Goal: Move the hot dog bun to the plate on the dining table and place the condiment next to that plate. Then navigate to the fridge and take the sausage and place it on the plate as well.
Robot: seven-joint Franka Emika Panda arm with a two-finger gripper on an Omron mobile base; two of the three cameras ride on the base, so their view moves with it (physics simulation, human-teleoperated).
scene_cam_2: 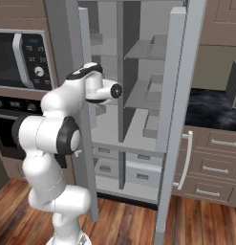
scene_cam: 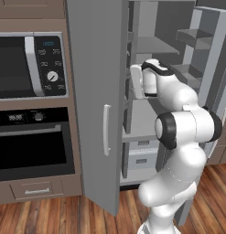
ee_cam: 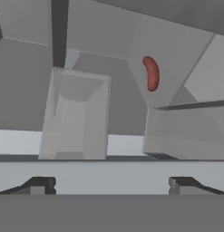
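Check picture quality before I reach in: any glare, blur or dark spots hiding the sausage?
Hand view: flat, even light, no glare; the sausage stands out red and slightly soft-edged on grey fridge panels, beyond the open gripper. Left base view: the fridge door and arm block the shelves. Right base view: evenly lit, interior mildly shaded.

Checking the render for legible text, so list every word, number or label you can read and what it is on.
Nothing can be read for certain.
Microwave control panel: a small lit display and rows of button labels, too blurred to read.
Same microwave control panel in the right base view: markings too small.
Oven control strip: a display and knobs, illegible.
Fridge and sausage: no text.
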